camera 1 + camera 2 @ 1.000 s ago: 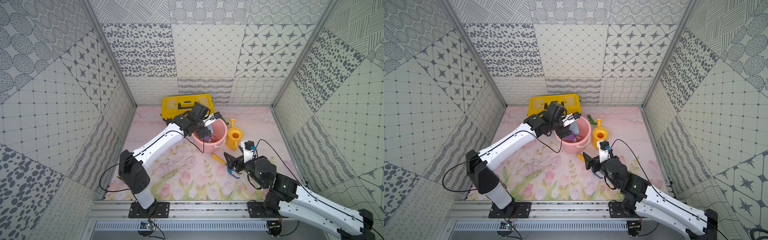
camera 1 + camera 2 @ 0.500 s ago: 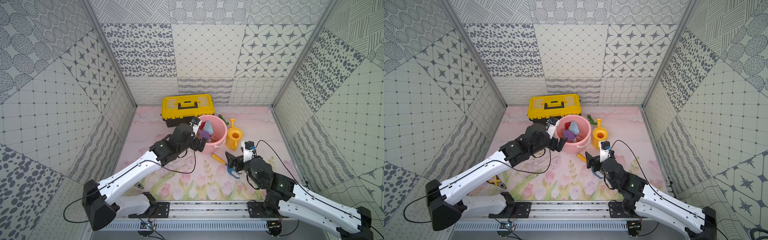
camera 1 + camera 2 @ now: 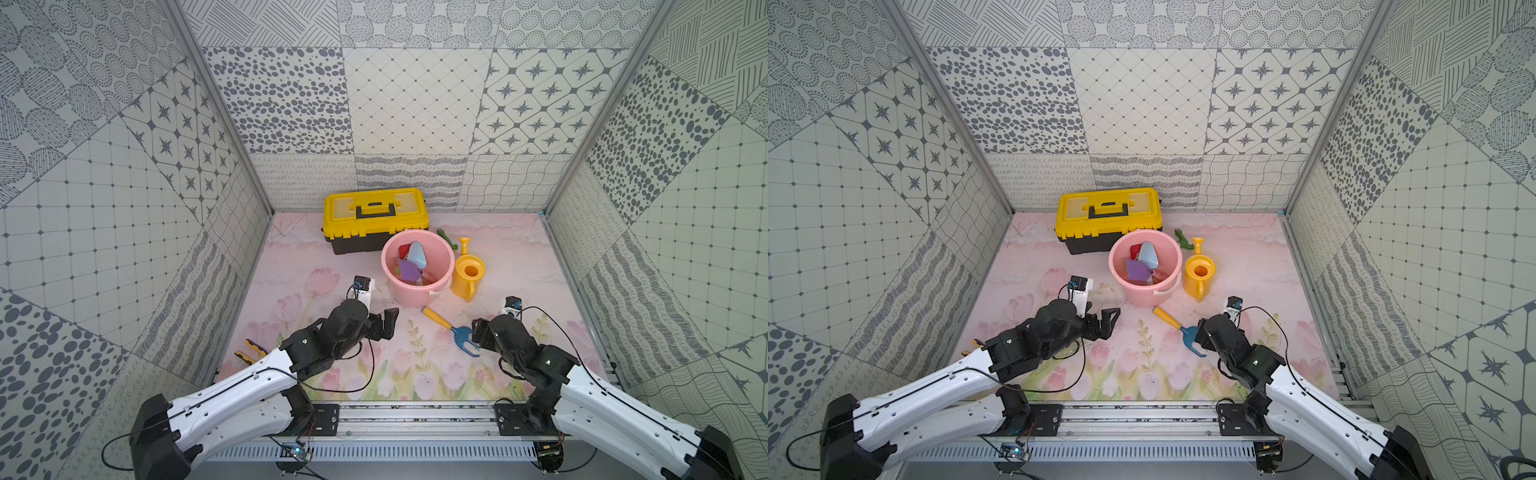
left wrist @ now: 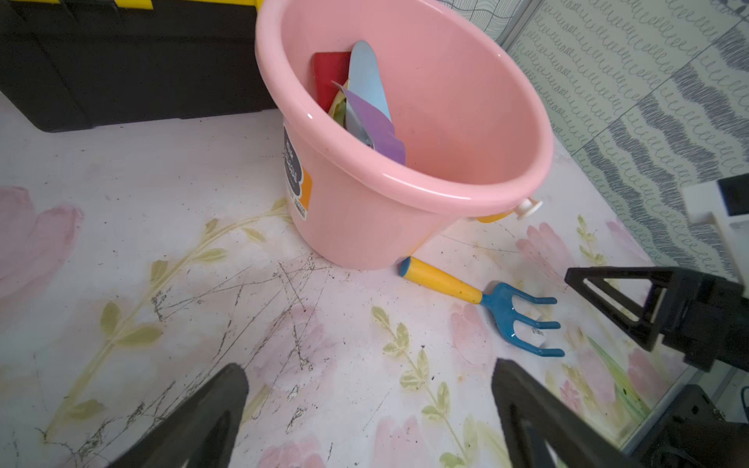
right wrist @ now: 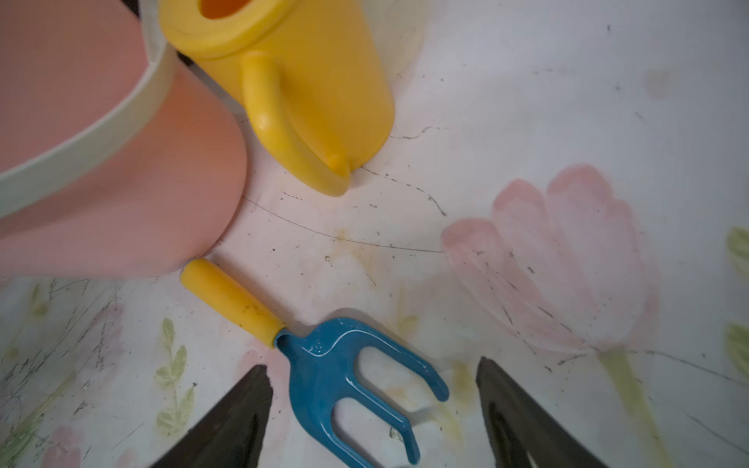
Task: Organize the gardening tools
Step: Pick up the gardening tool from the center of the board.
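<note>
The blue plastic fork with the yellow handle is lying flat on the flower-printed desk, right of its middle and toward the near edge. Its handle end is pointing at the foot of the round pink plastic bucket, just beside it; whether they are touching I cannot tell. The right tool is hanging low over the fork's head, jaws standing wide, one finger on each side of the tines and neither touching them. The yellow plastic watering can is standing upright just right of the bucket, its handle facing the fork. The left tool is hovering in front of the bucket, left of the fork, jaws wide and gripping nothing. Inside the bucket a red spade blade, a pale-blue trowel and a purple scoop are leaning together. The yellow-and-black toolbox is sitting shut at the far edge, right behind the bucket. A small green object is lying behind the bucket, partly hidden by its rim. A pair of yellow-and-black pliers is lying near the left edge.
</note>
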Robot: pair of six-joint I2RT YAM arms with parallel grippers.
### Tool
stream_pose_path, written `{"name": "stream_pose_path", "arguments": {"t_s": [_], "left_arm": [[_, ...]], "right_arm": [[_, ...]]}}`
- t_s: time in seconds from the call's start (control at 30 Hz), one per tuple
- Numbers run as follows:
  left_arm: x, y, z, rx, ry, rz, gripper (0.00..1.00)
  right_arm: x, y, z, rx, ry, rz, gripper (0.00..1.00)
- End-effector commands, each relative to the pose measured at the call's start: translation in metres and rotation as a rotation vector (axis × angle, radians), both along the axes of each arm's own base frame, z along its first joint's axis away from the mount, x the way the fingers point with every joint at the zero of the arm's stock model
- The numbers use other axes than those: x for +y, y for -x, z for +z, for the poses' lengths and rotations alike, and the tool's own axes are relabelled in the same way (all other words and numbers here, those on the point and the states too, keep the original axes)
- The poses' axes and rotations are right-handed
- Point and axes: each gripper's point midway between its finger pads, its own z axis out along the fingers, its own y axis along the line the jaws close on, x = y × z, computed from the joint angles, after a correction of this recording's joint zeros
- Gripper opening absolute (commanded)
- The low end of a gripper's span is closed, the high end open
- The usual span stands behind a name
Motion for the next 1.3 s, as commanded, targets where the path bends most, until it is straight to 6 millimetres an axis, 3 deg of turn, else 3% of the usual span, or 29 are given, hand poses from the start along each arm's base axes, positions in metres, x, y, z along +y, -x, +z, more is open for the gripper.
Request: {"name": "stream_pose_path", "arguments": {"t_s": [0.0, 0.2, 0.4, 0.6, 0.73, 0.83, 0.97, 1.27], "left_arm": [[0.007, 0.0, 0.016, -0.054, 0.189, 0.087, 0.99], [0.006, 0.008, 0.022, -0.049, 0.259, 0.059, 0.99], [-0.002, 0.011, 0.021, -0.025, 0.262, 0.025, 1.0], [-0.005, 0.011, 0.02, -0.03, 0.255, 0.01, 1.0], [-0.009, 0.01, 0.017, -0.026, 0.248, -0.007, 1.0], [-0.011, 0.01, 0.014, -0.021, 0.245, -0.011, 0.99], [-0.014, 0.009, 0.012, -0.021, 0.242, -0.021, 0.99], [-0.018, 0.006, 0.007, -0.025, 0.212, -0.035, 0.99]], "right_arm": [[0.01, 0.011, -0.014, 0.087, -0.093, 0.001, 0.8], [0.004, 0.025, -0.039, 0.165, -0.134, -0.061, 0.68], [-0.002, 0.027, -0.053, 0.213, -0.05, -0.064, 0.55], [-0.004, 0.021, -0.054, 0.223, 0.04, -0.043, 0.23], [-0.001, 0.018, -0.05, 0.216, 0.057, -0.008, 0.07], [0.003, 0.015, -0.043, 0.197, 0.05, 0.016, 0.0], [0.008, 0.009, -0.028, 0.154, 0.066, 0.066, 0.0], [0.034, 0.003, 0.033, 0.011, 0.266, 0.252, 0.0]]}}
